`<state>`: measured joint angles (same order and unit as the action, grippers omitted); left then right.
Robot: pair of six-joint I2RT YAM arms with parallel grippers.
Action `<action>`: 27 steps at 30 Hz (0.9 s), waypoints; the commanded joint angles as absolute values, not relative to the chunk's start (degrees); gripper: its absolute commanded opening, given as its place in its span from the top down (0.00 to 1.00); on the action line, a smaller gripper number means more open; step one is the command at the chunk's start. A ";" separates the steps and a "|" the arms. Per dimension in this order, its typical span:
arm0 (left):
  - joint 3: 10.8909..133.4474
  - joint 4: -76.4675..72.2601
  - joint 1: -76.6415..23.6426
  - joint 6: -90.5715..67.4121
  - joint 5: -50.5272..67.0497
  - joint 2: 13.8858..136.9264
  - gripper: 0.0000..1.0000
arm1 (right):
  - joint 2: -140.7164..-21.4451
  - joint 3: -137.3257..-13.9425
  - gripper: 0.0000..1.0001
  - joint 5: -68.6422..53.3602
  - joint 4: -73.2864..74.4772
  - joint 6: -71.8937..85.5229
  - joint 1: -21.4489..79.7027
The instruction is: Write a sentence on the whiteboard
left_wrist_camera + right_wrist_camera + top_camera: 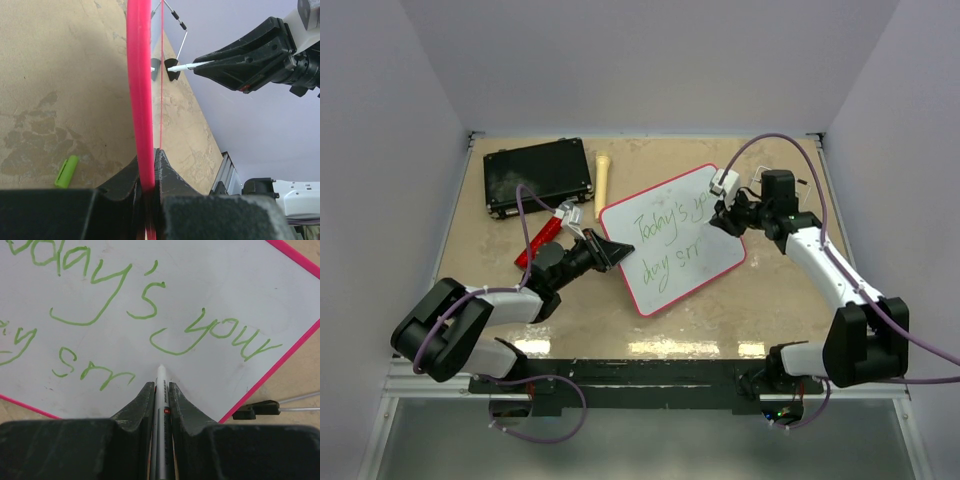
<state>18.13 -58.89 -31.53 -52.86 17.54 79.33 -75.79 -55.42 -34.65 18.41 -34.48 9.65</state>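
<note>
Mid-bench, the whiteboard (715, 255) has its left rim clenched in the left jaws. The right jaws grip a pen (161, 382), its tip beside the second line. The sentence (150, 320) reads "Today's your day sm", seemingly unfinished; more letters remain.

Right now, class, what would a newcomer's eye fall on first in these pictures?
The red-rimmed whiteboard in the centre of the top view, with green handwriting beginning "Today's" across it. The right gripper points a marker at its right half, and the left gripper clamps its left edge.
</note>
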 commanded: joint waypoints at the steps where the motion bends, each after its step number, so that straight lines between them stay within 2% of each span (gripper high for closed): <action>1: 18.10 -60.65 -31.73 -48.69 18.19 80.07 1.00 | -76.81 -55.99 1.00 -35.16 15.73 -33.40 9.67; 10: 18.11 -60.64 -31.73 -48.69 18.19 80.07 1.00 | -77.87 -55.81 1.00 -35.68 19.25 -35.86 9.67; 17: 17.93 -60.29 -31.73 -48.69 18.11 79.63 1.00 | -72.86 -55.72 1.00 -37.53 20.12 -35.51 9.75; 27: 18.11 -60.47 -31.73 -48.78 18.19 79.63 1.00 | -75.50 -55.46 1.00 -37.88 23.55 -38.23 9.67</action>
<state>18.11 -59.18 -31.53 -52.97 17.54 79.72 -74.96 -55.13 -36.99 22.50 -36.77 9.65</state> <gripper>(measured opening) 0.104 0.160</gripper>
